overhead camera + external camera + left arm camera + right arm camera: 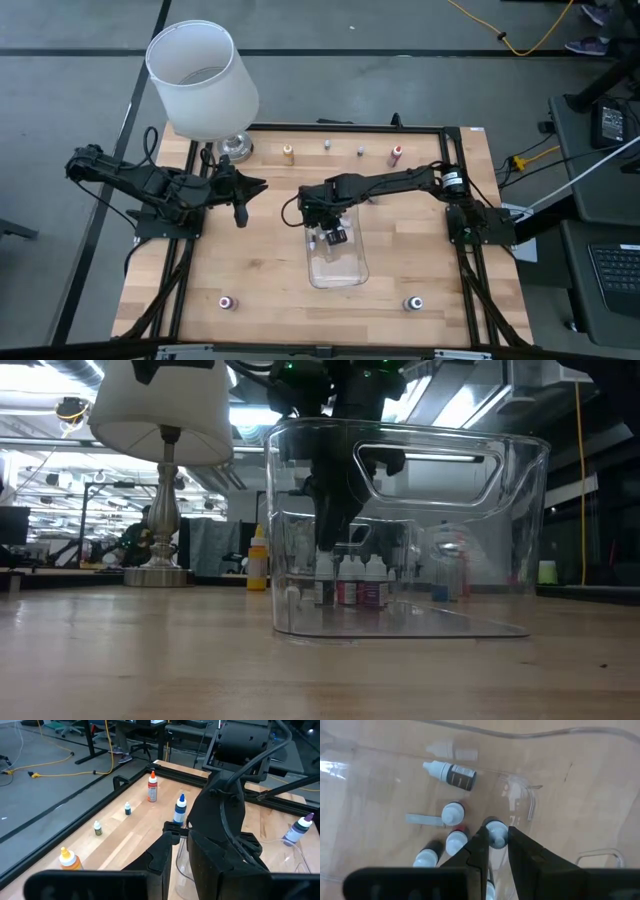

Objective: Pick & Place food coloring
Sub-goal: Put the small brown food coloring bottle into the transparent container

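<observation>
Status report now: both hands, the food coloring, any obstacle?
Right hand inside clear tray, shut on food coloring bottle. Left hand waiting at table's left side. Standing bottles crowd close.

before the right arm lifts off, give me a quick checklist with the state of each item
1. Right gripper closed on a small bottle's cap: ok, fingers sit either side of it inside the clear tray.
2. Held bottle resting on the tray floor: cannot tell.
3. Neighbouring bottles upright and clear of the fingers: ok, though close.
4. One bottle lying on its side in the tray: not ok.
5. Left gripper out of the way: ok, parked left of the tray, holding nothing.
6. Bottles left outside the tray, such as the orange bottle: not ok.
</observation>
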